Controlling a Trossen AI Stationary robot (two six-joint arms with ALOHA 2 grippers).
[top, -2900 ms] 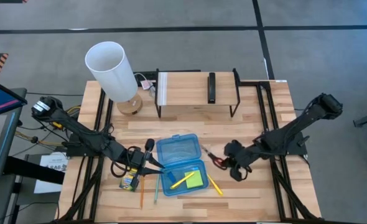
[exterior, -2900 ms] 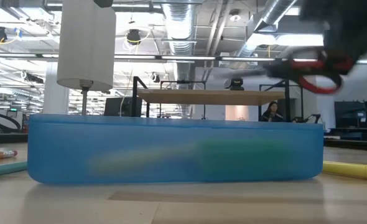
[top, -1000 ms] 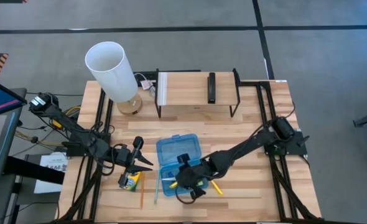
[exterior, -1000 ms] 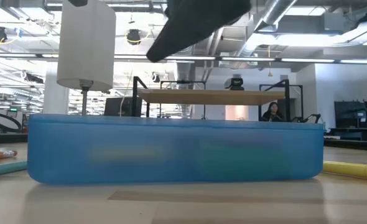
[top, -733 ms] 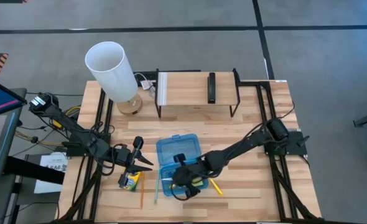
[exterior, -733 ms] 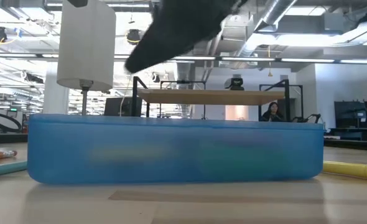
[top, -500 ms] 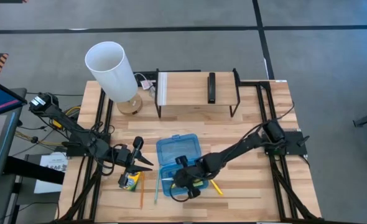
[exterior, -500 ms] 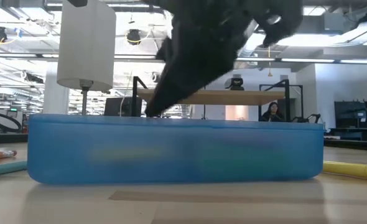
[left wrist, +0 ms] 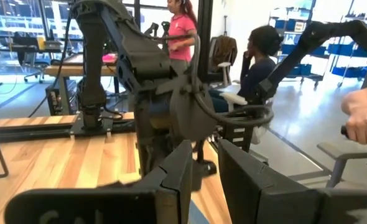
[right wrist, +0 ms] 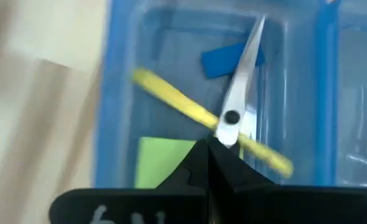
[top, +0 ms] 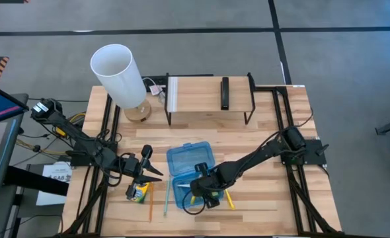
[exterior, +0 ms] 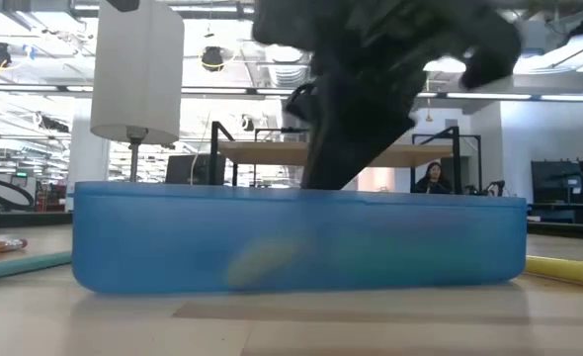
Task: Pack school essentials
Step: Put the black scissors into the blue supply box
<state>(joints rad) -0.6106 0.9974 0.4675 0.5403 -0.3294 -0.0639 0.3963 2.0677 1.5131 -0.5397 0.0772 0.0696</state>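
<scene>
The right end effector [top: 205, 192] sits low over the blue case [top: 188, 158] at the frame's lower centre, its fingers pressed together just behind the scissors [right wrist: 236, 102], which lie in the case across a yellow marker [right wrist: 171, 99], beside the lime-green sticky-note pad [right wrist: 158, 158]. Whether they pinch the handles is hidden. Scissors are rigid, smooth metal, likely slippery at the blades; the handles or pivot offer surer purchase. The left end effector [top: 144, 170], slightly parted, waits left of the case above the crayon box [top: 137, 192] on the tabletop [top: 268, 132].
</scene>
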